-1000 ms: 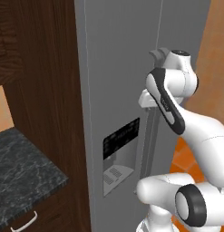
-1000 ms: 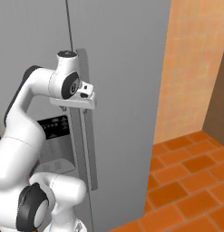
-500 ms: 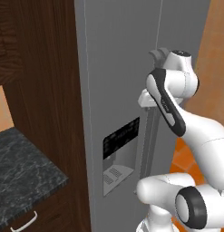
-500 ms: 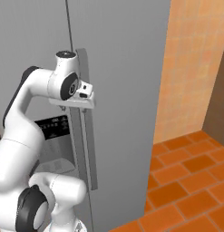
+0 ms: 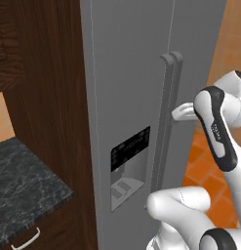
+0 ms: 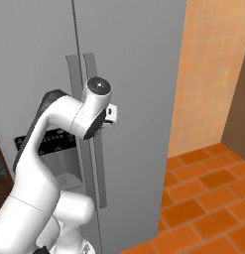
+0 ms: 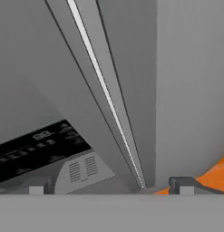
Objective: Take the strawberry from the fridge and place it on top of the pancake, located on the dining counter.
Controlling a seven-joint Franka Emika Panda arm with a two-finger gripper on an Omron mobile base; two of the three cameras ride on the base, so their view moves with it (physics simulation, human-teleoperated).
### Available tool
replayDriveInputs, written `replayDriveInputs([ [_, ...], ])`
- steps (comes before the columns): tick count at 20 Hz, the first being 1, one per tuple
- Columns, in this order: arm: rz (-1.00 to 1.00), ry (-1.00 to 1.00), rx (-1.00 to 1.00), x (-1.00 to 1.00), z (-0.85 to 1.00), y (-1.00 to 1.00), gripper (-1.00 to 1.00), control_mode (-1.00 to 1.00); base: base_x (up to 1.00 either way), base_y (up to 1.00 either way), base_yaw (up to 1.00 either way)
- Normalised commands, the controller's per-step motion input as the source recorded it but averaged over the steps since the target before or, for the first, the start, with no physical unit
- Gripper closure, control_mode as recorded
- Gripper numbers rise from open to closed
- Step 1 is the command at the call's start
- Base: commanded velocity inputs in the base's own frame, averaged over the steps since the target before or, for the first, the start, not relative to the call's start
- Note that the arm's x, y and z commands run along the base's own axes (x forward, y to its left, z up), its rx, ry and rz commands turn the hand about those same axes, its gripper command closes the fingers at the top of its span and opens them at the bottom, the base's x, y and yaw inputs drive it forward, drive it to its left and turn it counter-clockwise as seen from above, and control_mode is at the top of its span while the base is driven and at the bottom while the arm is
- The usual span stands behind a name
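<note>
A tall dark wood cabinet filled the left of the left base view, with a black marbled countertop at lower left above a drawer handle. An orange-tan wall and terracotta tile floor occupied the right base view's right side.

Glossy white rounded arm segments, dark grey joint bands and caps, small dark square-tipped fingers

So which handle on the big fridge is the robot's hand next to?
Find the tall grey fridge. Two long upright handles run side by side down its middle. The gripper, open, is at the right door's handle, the one farther from the black water dispenser.
</note>
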Motion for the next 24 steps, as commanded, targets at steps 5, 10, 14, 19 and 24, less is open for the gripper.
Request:
replayDriveInputs([
  [5,0.32,-0.21,0.2,0.01,-0.37,-0.06,-1.0,-1.0,0.0,0.0,0.0],
  [10,0.34,-0.35,0.21,0.34,-0.25,0.0,-1.0,-1.0,0.0,0.0,0.0],
  [14,0.15,-0.37,0.15,0.37,0.05,0.0,-1.0,-1.0,0.0,0.0,0.0],
  [19,0.01,-0.38,0.11,0.23,0.03,-0.02,-1.0,-1.0,0.0,0.0,0.0],
  [24,0.0,-0.2,0.09,0.24,0.0,-0.16,-1.0,-1.0,0.0,0.0,0.0],
])
